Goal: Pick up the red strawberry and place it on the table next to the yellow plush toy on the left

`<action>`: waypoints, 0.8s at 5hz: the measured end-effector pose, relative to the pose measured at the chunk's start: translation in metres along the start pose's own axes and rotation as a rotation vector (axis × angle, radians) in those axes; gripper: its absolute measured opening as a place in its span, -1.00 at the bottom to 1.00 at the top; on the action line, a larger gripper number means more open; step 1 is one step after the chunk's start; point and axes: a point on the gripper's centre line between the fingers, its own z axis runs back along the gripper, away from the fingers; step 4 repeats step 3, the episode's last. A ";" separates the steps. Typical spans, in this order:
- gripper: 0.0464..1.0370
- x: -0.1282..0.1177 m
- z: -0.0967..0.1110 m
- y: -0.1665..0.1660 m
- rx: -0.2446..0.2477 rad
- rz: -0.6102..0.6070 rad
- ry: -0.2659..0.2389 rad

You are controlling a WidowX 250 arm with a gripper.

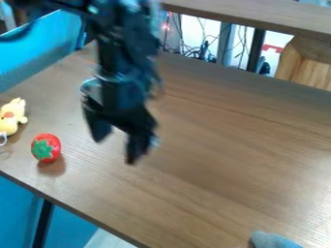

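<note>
Red, rounded plastic-looking strawberry with green leafy top (46, 147) is sitting camera-left of the black 2-finger gripper (117, 141). Fingers are standing apart, gripping 0 visible objects. Probably pre-grasp; next move is likely calling for aligning over it, then lowering.

There is one brown wooden table (233, 145). Toys number two: one toy strawberry (49, 145) between eight and nine o'clock, and one yellow plush animal (9, 124) at nine. One grey-blue soft item (275, 240) lies at five o'clock, cut by the edge. One robot arm (123, 53) comes in from eleven and carries one gripper (116, 149), at eight o'clock, with two fingers. One wooden board (249, 14) is at one o'clock, one lighter wooden piece (305, 70) at two. Dark cables (194, 50), between twelve and one, are several, too tangled to count.
</note>
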 end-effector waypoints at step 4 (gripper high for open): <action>0.94 0.014 -0.020 -0.131 -0.102 -0.103 0.123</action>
